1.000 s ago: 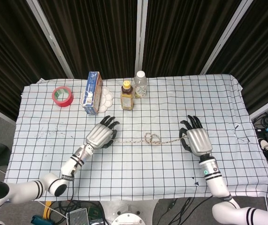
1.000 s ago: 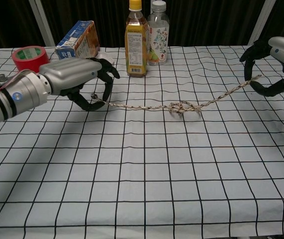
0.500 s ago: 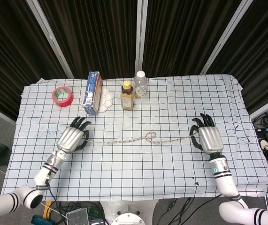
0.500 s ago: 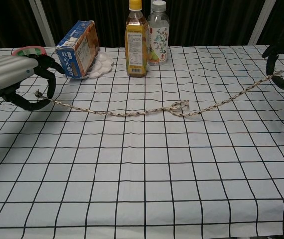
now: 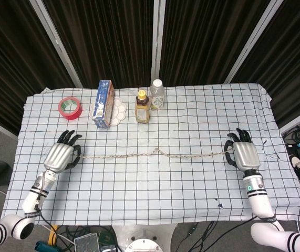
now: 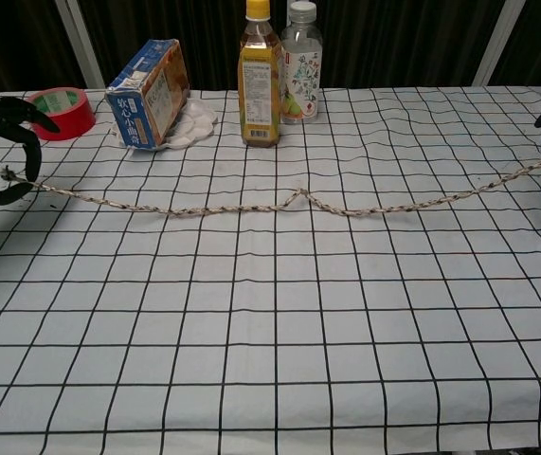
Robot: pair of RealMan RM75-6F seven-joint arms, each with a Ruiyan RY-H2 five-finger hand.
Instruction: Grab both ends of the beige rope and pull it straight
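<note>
The beige rope now spans the table mid-width, its earlier knot-like loop reduced to one small kink. The left hand and right hand, each pinching an end, have drawn farther apart; near-straight, slight slack apparently remains.

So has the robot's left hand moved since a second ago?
Yes. The left hand, holding the beige rope, has moved outward to the left: it was below the blue carton, and now it lies below the red tape roll.
</note>
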